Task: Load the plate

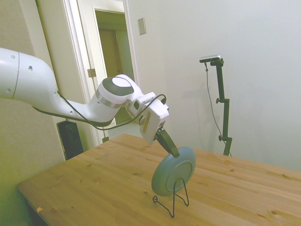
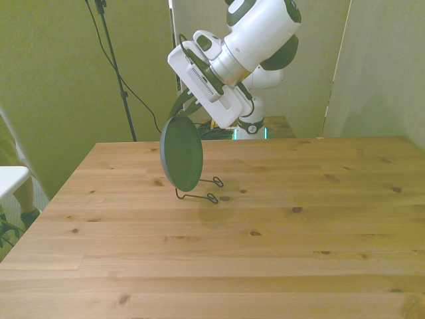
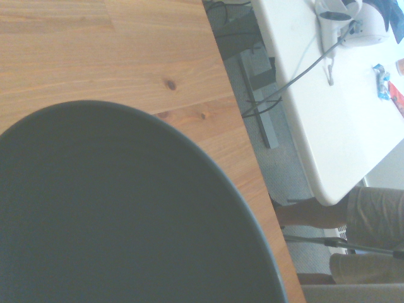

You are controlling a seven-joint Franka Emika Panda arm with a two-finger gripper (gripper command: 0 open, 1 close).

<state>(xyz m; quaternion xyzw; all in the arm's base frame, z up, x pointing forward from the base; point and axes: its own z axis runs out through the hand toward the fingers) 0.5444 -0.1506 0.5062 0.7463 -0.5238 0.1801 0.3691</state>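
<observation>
Now the plate (image 1: 173, 171) is held on edge by the gripper (image 1: 172, 149), whose dark fingers are clamped on the upper rim, one to each face. From that grip the plate hangs almost straight below and slightly ahead of the fingertips, along the line in which the fingers point, so gripper and plate form one slanted line down toward the table (image 1: 94, 183).

The relation that matters is seen in the side view: the stand (image 1: 173, 200), a thin black wire piece, lies directly beneath the plate's lower edge, farther from the gripper than the plate itself. The stand's upright loop is seen crossing in front of the plate's lower part, and the lower rim appears to be at or just above the wire cradle; whether it is already resting there cannot be told. In the front view the plate (image 2: 180, 155) shows its hollow front face, nearly upright and leaning a little, with the stand's feet (image 2: 199, 191) just below and toward the front view's right.

In the wrist view only the plate's dark face (image 3: 126, 214) is seen, close below the camera, with table beyond it.

As a judgement, a short descent along the plate's own plane is called for before release; a sideways offset could tip the light stand.
</observation>
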